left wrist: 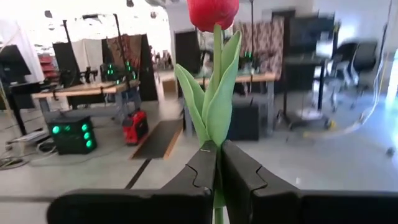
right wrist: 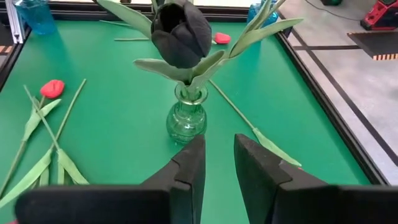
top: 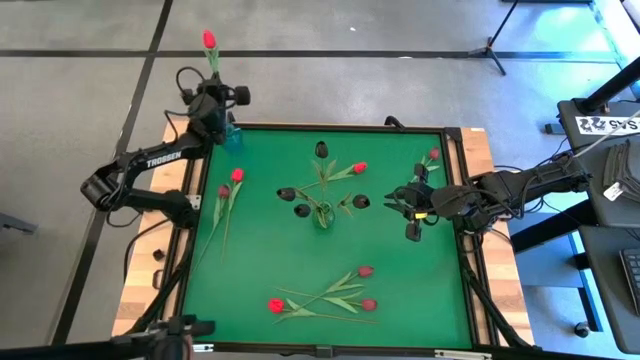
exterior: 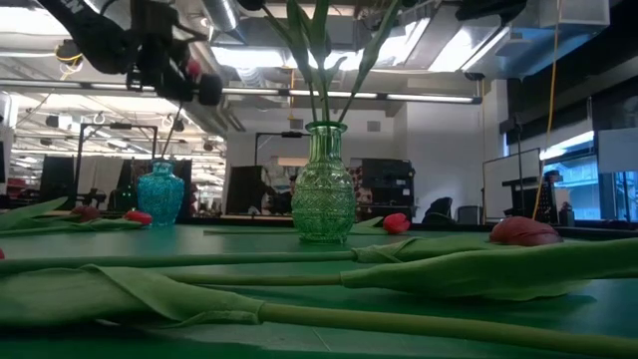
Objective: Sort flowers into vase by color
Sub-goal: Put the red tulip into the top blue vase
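Observation:
My left gripper (left wrist: 217, 163) is shut on a red tulip (top: 209, 40) above the blue vase (top: 232, 137) at the table's far left corner. The tulip's head (left wrist: 212, 9) reaches past the far edge. My right gripper (right wrist: 217, 155) is open and holds nothing. It hovers right of the green glass vase (top: 322, 216) at the table's middle, pointing at it. That vase (right wrist: 186, 121) holds several near-black tulips (right wrist: 180, 31). More red tulips lie flat at the left (top: 237, 175), at the right (top: 432, 155) and near the front edge (top: 275, 305). My left gripper pinches the red tulip's green stem (left wrist: 217, 186) between its two fingers (left wrist: 200, 171), just below the leaves (left wrist: 214, 106). The stem runs along the fingers, with leaves and head standing out beyond their tips. The tulip is lifted clear of the table; its lower stem is hidden by the gripper.
The green mat (top: 260, 250) is bordered by a raised dark frame (top: 470, 250). Long stems and leaves (exterior: 299, 284) lie across the near part of the table. Bare mat shows between the middle vase and the near tulips.

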